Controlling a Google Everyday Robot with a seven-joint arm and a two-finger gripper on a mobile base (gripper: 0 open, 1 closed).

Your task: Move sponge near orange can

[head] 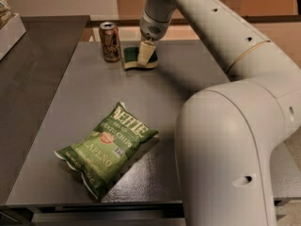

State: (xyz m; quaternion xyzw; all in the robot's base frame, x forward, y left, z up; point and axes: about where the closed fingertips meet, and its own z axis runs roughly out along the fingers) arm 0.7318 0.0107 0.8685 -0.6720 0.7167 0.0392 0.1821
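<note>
The sponge [131, 55], dark green on top with pale yellow foam below, lies at the far end of the grey table [70, 93], just right of the orange can [110, 41]. The can stands upright, orange-brown with a silver top, a small gap from the sponge. My gripper [146, 53] reaches down from the white arm and is opening at the sponge's right half, with one pale finger [146, 52] across its front. The sponge rests at table level.
A large green chip bag [107, 147] lies in the near middle of the table. My arm's bulky white body [225, 149] fills the right foreground. A white box [10, 31] sits on the dark counter at far left.
</note>
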